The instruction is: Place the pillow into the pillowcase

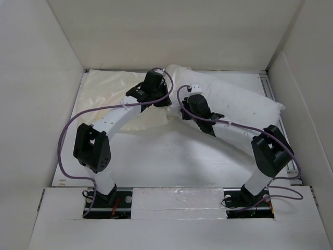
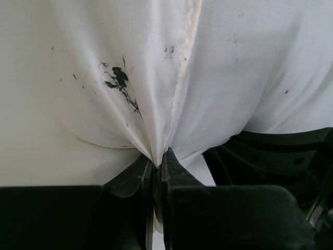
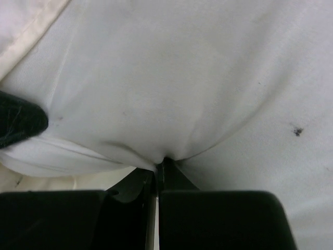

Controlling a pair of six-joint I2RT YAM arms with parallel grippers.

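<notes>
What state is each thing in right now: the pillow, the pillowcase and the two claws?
pillow: plump, lying right of the pillowcase, most of it outside, a fold of it pinched.
pillowcase: flat and wrinkled, its hem pinched at the end nearest the pillow.
left gripper: shut on the pillowcase hem.
right gripper: shut on a fold of the pillow.

Top view: pillow (image 1: 244, 101) end nearest pillowcase (image 1: 104, 86) hidden beneath left gripper (image 2: 155, 160) and right gripper (image 3: 158, 165); case mouth unseen.
</notes>
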